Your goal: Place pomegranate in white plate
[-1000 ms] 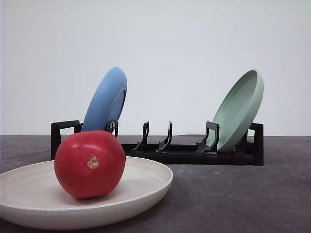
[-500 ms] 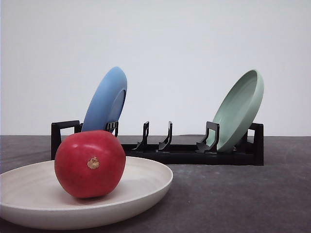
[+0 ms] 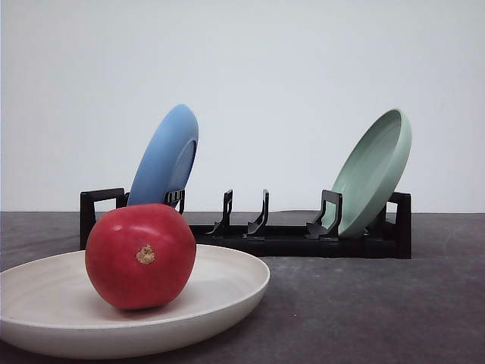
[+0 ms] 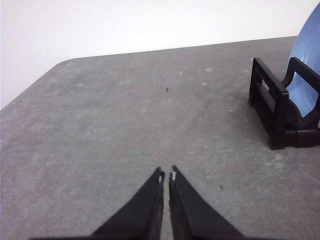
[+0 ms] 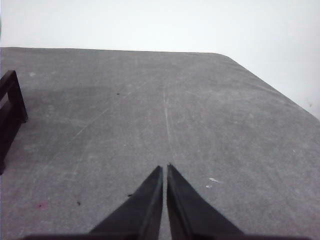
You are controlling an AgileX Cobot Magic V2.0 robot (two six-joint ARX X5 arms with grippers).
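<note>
Both the left gripper point(image 4: 166, 176) and right gripper point(image 5: 164, 170) have jaws clenched on nothing above bare grey desk point(image 5: 200, 115). Well apart from them, the glossy round red pomegranate point(image 3: 140, 256) sits in the matte cream-white round plate point(image 3: 227, 292), before a black rack point(image 3: 295, 239).

Ahead of your left tool point(image 4: 166, 175), whose tips are pressed nearly together, the grey bench point(image 4: 125, 115) lies bare out to its rounded corner, so you can pass freely there. Off to that tool's side the black rack point(image 4: 277, 110) blocks the way, with the blue plate point(image 4: 305, 75) leaning in its end slot. Your right tool point(image 5: 165, 170), tips likewise closed, faces open bench too; the rack's other end sits off at the side. In the front view the pale green plate point(image 3: 371, 174) leans in the rack, and the white plate point(image 3: 220, 292) carrying the pomegranate point(image 3: 140, 256) takes up the near bench in front of the rack's blue-plate end.
</note>
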